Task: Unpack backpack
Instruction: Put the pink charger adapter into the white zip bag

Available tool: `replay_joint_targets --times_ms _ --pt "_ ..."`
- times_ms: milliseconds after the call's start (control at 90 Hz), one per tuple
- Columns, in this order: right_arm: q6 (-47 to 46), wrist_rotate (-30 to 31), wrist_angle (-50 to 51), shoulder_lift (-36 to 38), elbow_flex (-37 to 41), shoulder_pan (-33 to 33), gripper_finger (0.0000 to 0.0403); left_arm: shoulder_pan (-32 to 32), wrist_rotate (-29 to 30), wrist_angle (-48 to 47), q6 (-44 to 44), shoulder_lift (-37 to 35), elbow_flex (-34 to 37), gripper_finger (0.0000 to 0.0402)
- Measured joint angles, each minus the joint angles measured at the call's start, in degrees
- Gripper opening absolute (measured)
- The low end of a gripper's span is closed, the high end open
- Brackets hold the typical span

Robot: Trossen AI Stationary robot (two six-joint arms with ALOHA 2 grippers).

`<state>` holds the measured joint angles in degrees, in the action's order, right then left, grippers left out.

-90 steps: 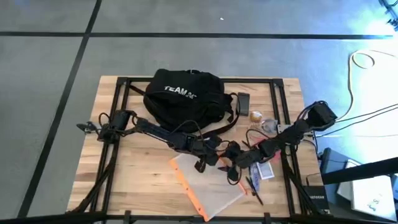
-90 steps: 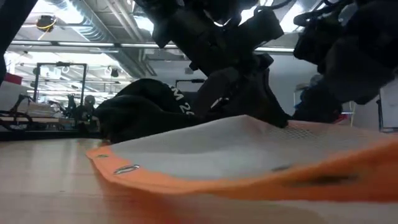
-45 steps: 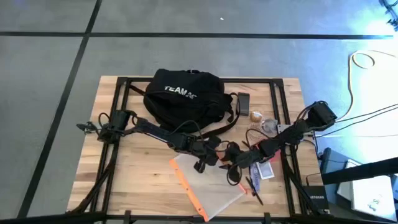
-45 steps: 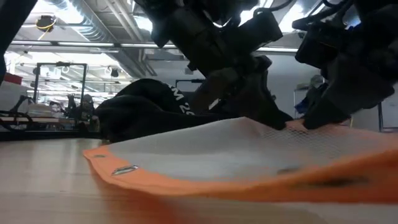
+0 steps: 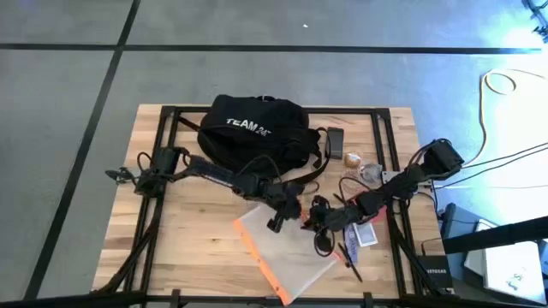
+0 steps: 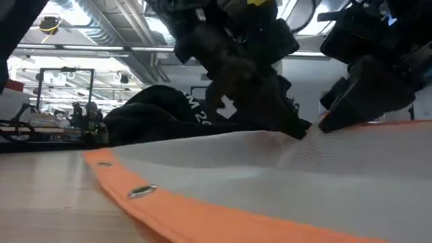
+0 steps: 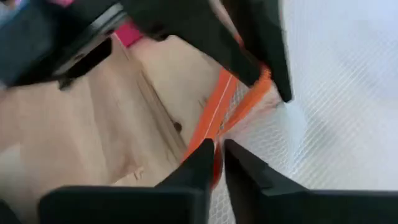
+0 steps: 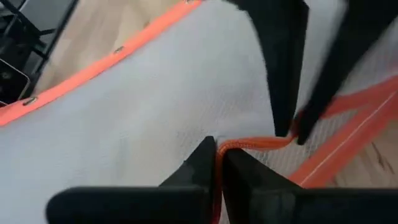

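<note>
Step in hand: you had both grippers pinched on the orange trim of the translucent mesh pouch with orange edging (image 5: 287,257), seemingly to part its mouth or lift it
How to do it well: I judge you needed to draw the two pinch points apart gently and evenly, keeping the trim taut so it would not slip from the pads
Left gripper (image 7: 214,158): fingers closed on the trim at the pouch's far end
Right gripper (image 8: 216,155): fingers clamped on the trim just beside the left one
Arm pose: both dark arms reached low across the wooden slatted table (image 5: 171,248) and met at its middle, wrists angled down toward each other
Backpack: the large black soft fabric backpack with white lettering (image 5: 253,137) lay at the table's far edge, apart from both grippers
Risk: thin mesh could bunch or tear if you jerked
</note>
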<state>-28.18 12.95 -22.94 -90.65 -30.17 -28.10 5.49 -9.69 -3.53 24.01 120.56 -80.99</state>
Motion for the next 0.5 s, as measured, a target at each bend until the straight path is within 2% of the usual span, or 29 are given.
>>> replay_joint_targets --times_ms 222,344,400,500 --pt "0.41 0.1 0.45 0.06 -0.04 0.0 0.0 -4.71 -14.69 0.36 -7.45 -2.86 0.09 0.0146" --pt "1.58 3.23 0.09 0.17 -0.06 0.0 0.0 -6.46 -22.31 -0.92 -9.0 -3.46 0.02 0.0209" --pt "1.78 4.72 0.42 0.44 -0.09 0.0 0.0 -6.7 -23.13 -3.13 -8.18 -3.33 0.02 0.023" --pt "3.13 7.24 0.09 1.16 -0.22 0.0 0.0 -6.21 -20.89 -5.43 -5.44 -3.33 0.04 0.0248"
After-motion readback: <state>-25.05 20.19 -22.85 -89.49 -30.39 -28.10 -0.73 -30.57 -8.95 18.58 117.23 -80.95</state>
